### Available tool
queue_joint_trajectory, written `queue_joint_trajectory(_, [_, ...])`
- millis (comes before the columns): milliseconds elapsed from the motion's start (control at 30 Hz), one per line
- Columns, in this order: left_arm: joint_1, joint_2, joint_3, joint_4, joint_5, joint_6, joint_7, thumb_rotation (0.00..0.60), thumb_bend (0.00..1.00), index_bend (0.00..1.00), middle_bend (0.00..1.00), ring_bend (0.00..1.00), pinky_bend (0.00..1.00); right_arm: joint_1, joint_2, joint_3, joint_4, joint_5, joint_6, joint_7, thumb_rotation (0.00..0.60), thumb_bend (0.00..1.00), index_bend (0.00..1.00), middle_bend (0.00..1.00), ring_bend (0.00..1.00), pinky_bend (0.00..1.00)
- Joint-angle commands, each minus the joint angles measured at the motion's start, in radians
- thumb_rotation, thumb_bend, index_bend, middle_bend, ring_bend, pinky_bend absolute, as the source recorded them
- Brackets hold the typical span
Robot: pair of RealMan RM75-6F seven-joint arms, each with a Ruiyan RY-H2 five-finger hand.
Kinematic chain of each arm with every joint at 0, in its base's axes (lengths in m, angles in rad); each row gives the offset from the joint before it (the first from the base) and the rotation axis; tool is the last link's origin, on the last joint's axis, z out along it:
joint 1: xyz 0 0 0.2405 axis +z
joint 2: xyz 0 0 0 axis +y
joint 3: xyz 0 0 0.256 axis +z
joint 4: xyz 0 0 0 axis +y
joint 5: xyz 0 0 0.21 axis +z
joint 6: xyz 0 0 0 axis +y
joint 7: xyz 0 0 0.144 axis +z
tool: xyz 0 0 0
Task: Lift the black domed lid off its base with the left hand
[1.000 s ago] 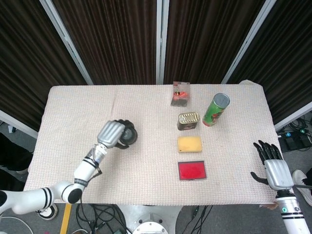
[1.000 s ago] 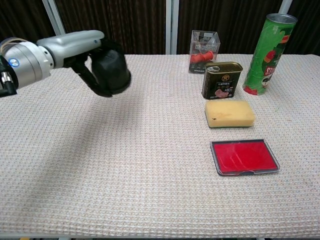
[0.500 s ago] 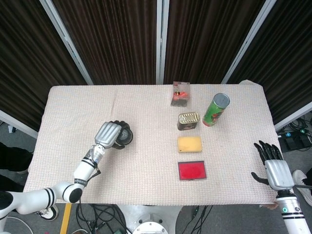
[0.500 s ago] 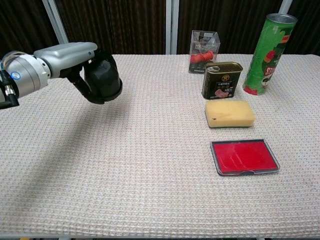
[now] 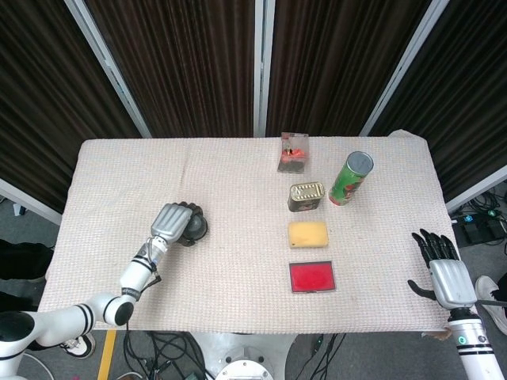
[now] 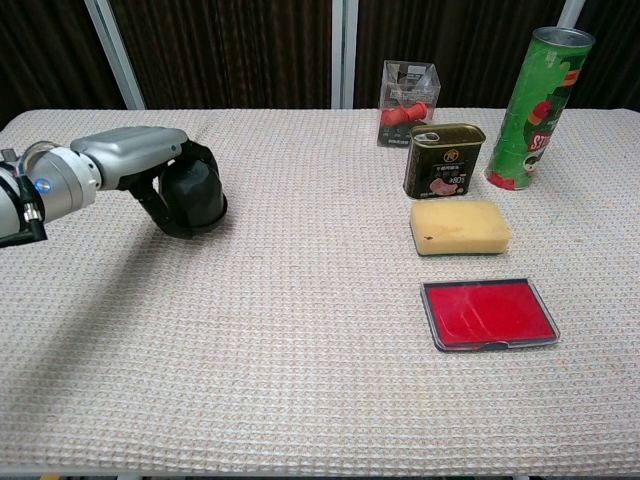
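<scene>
Black plastic fills my left hand (image 6: 165, 180): my fingers are wrapped over the black domed lid (image 6: 193, 196), holding it at the left side of the worktop (image 6: 300, 330). Over the last second I have carried it leftward, towards my own edge, and lower, so its rim now looks to rest on or just above the cloth. No base shows beneath it, so I judge the lift done and this a set-down; letting go comes next. Well apart to the right sit the tin (image 6: 444, 160), yellow sponge (image 6: 459, 227) and red tray (image 6: 488, 313). My right hand (image 5: 445, 273) hangs off the worktop's near right corner, fingers spread, holding nothing.
</scene>
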Motion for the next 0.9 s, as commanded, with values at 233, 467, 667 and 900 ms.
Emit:
queue_joint_trajectory(233, [-0.006, 0.016, 0.018, 0.002, 0.040, -0.054, -0.064, 0.600, 0.06, 0.14, 0.12, 0.04, 0.23, 0.000, 0.001, 0.000, 0.002, 0.001, 0.000, 0.004, 0.600, 0.10, 0.00, 0.02, 0.00, 0.00])
queue_joint_trajectory(467, [0.002, 0.021, 0.008, -0.001, 0.079, -0.023, -0.118, 0.600, 0.03, 0.11, 0.10, 0.03, 0.22, 0.000, 0.002, 0.001, 0.001, 0.001, 0.000, 0.004, 0.600, 0.10, 0.00, 0.02, 0.00, 0.00])
queue_joint_trajectory(667, [0.003, 0.034, 0.007, -0.009, 0.073, -0.035, -0.118, 0.600, 0.03, 0.11, 0.15, 0.03, 0.24, -0.001, 0.002, 0.001, 0.001, 0.002, 0.001, 0.004, 0.600, 0.10, 0.00, 0.02, 0.00, 0.00])
queue_joint_trajectory(900, [0.003, 0.042, 0.010, -0.012, 0.059, -0.046, -0.093, 0.600, 0.03, 0.13, 0.27, 0.10, 0.30, -0.001, 0.003, 0.002, 0.000, 0.003, 0.000, 0.006, 0.600, 0.10, 0.00, 0.02, 0.00, 0.00])
